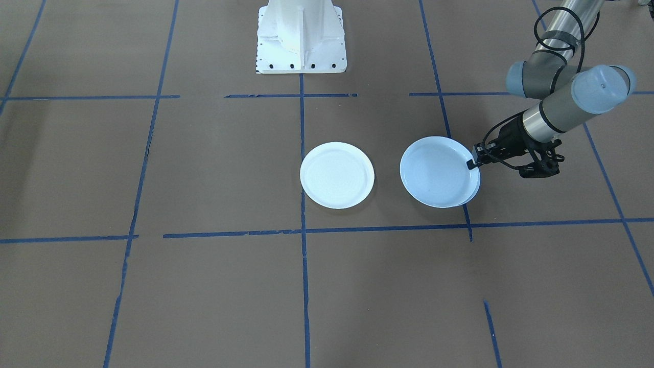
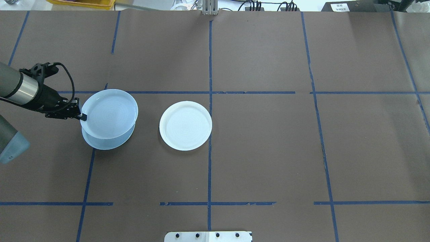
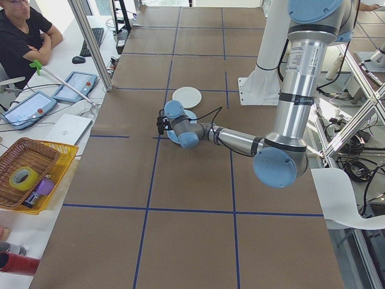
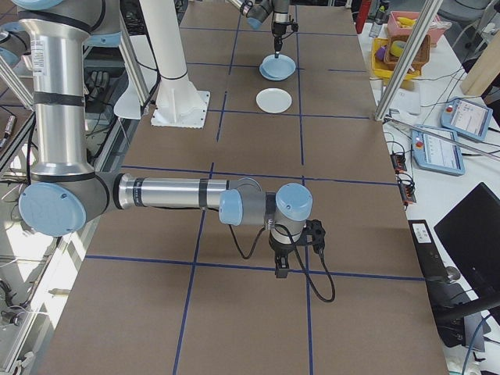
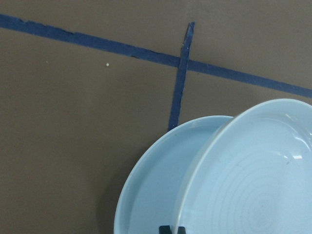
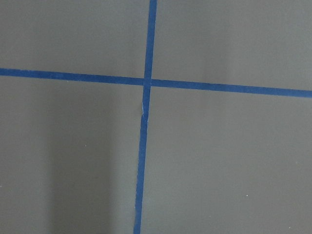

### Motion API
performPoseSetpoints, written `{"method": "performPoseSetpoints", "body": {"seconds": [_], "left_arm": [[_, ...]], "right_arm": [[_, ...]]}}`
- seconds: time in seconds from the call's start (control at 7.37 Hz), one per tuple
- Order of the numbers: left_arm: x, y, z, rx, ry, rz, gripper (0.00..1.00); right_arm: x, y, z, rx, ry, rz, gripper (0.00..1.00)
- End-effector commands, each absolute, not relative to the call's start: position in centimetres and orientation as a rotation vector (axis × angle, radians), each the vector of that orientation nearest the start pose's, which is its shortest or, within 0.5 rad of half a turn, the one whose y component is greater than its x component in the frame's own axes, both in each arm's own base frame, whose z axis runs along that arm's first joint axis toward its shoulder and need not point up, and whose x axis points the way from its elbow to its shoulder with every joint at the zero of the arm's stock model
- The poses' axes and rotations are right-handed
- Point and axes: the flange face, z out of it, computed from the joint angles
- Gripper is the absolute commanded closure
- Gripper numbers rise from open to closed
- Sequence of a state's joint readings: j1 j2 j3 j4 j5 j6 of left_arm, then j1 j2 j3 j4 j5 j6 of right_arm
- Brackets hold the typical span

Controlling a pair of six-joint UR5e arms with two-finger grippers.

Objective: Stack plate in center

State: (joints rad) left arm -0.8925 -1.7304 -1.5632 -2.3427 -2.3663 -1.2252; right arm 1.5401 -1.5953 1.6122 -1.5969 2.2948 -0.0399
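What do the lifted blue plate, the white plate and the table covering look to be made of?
Lifted blue plate, pinched at its rim by the left claw: probably glazed ceramic or melamine, given the glossy highlights and faint concentric rings. White plate: smooth, slightly shiny, likewise ceramic or plastic. Table covering: matte brown paper, with visible seams and blue tape lines.

Pale-blue plates (image 2: 109, 114) glossy, smooth; white plate (image 2: 185, 125) satin; table (image 2: 268, 151) matt brown paper.
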Motion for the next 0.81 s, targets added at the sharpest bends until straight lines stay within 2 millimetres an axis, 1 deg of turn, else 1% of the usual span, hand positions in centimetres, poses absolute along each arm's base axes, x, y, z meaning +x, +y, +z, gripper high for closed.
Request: {"method": "performPoseSetpoints", "body": {"seconds": [0.0, 0.14, 0.27, 0.41, 0.68], "left_arm": [[30.5, -47.8, 49.1, -0.068, 1.152, -0.100, 1.00], [29.9, -47.1, 50.0, -0.065, 1.157, -0.098, 1.00], [29.5, -46.8, 50.3, -0.060, 1.163, -0.095, 1.00], [29.4, -46.5, 51.0, -0.064, 1.157, -0.098, 1.00], [29.6, -46.5, 51.5, -0.072, 1.149, -0.101, 1.00]], "right_arm": [[5.3, -48.3, 65.6, -0.005, -0.724, -0.064, 0.00], [5.3, -48.3, 65.6, -0.005, -0.723, -0.064, 0.00], [5.3, -48.2, 65.6, -0.007, -0.724, -0.064, 0.00], [5.3, -48.3, 65.6, -0.005, -0.724, -0.064, 0.00], [5.3, -48.3, 65.6, -0.005, -0.723, -0.064, 0.00]]}}
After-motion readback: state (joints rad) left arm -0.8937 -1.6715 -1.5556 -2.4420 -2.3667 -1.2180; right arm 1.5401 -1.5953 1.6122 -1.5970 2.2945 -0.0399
